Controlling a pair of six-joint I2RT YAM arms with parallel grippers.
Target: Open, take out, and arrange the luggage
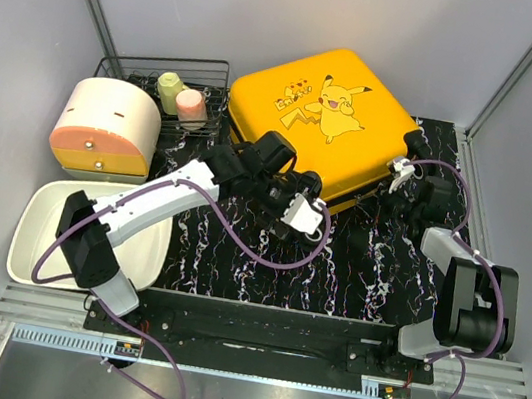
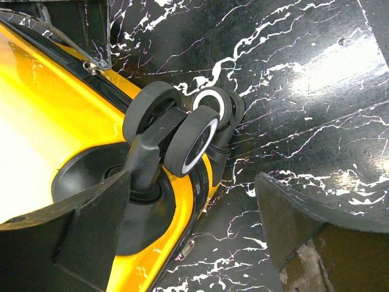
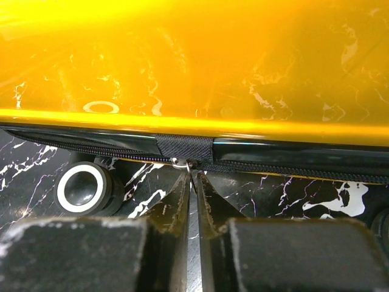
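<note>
Finding the luggage (image 1: 324, 118) closed and flat at upper centre of top view, on the black marble mat (image 1: 266, 260).

Reaches with left arm diagonally from lower left to frame centre, elbow bent. Holds left gripper (image 1: 309, 215) released, jaws wide, at the luggage's near corner. In wrist view, puts one finger (image 2: 91, 225) over the wheel housing, the other over bare mat, twin wheels (image 2: 191, 140) just above.

Folds right arm up from lower right, wrist toward the luggage's right near edge. Clenches right gripper (image 3: 191, 176) on the zipper pull (image 3: 179, 162), tips at the black zipper line under the yellow shell.

Crowded at left: wire basket (image 1: 164, 77) just beside the luggage's left corner, contact unclear. Cream-and-orange container (image 1: 106, 124) and white tray (image 1: 39, 224) below it. Open mat at lower centre between the arms. Walls close on both sides.
</note>
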